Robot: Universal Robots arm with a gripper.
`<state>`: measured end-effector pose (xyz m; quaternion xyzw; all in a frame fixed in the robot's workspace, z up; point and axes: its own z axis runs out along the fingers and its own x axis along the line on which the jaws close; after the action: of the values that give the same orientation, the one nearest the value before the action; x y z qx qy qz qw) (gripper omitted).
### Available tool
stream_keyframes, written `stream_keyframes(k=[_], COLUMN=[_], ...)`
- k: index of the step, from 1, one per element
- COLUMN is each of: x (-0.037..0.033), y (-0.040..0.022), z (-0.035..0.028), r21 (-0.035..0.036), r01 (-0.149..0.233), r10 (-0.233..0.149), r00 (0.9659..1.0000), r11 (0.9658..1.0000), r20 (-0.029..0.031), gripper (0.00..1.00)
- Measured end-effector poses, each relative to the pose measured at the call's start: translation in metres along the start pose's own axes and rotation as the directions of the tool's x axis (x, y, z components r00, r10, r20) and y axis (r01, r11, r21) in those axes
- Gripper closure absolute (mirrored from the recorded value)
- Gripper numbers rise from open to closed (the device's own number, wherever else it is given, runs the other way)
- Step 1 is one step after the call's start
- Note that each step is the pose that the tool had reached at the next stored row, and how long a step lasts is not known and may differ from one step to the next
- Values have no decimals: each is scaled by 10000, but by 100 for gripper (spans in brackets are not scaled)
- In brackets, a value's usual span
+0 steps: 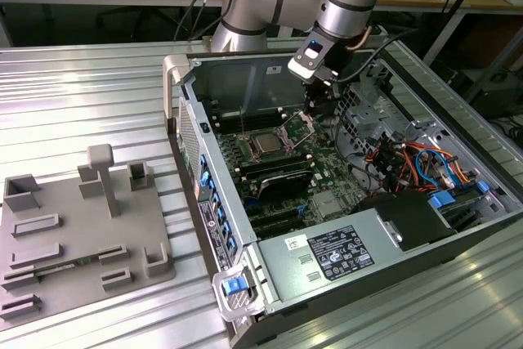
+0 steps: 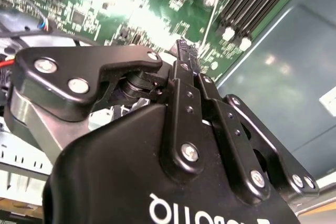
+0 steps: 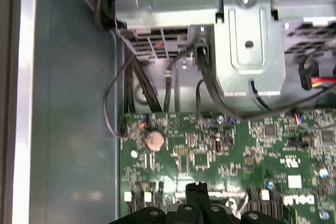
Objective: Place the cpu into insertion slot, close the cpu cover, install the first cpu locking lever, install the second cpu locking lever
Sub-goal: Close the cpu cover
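Observation:
In the exterior view the cpu (image 1: 265, 144) lies flat, silvery top up, in the insertion slot (image 1: 252, 153) on the green board inside the open computer case. The cpu cover (image 1: 299, 127) stands tilted up on the slot's side toward the exterior view's right. My gripper (image 1: 315, 110) hangs just above the raised cover, behind the slot. Both wrist views show the black fingertips (image 2: 183, 49) pressed together over the green board, gripper (image 3: 197, 188) shut, with nothing visible between them. Whether they touch the cover is hidden.
Long black memory slots (image 1: 278, 173) run in front of the socket. Orange and blue cables (image 1: 417, 161) and a drive cage (image 3: 247, 40) crowd the case's right. A power supply (image 1: 327, 255) sits at the front. A grey fixture plate (image 1: 82, 234) lies outside, on the left.

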<state>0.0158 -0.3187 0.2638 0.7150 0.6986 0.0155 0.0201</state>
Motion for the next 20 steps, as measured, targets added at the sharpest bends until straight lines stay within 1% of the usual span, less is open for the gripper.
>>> stream_keyframes(k=[3, 5, 7, 8, 10, 12, 13, 14, 16, 18, 19, 20], x=[19, 33, 36, 37, 37, 36, 33, 28, 21, 6, -13, -32], y=[94, 161, 170, 168, 168, 167, 166, 167, 168, 172, 171, 172], z=[5, 20, 61, 95, 122, 139, 149, 154, 167, 200, 211, 219], r21=[10, 20, 24, 30, 66, 132, 223, 301, 400, 435, 459, 500], r01=[9, 19, 60, 143, 350, 538, 565, 565, 565, 566, 565, 566], r10=[-9, -19, -60, -143, -350, -539, -565, -566, -567, -568, -567, -568], r00=[10000, 10000, 10000, 9999, 9994, 9985, 9984, 9984, 9984, 9984, 9984, 9984], r11=[10000, 10000, 10000, 9999, 9994, 9985, 9982, 9979, 9976, 9974, 9973, 9971], r20=[17, 17, 17, 12, 5, 3, 10, 17, 26, 26, 27, 25], gripper=[89, 89, 89, 89, 89, 89, 89, 89, 89, 89, 89, 89])
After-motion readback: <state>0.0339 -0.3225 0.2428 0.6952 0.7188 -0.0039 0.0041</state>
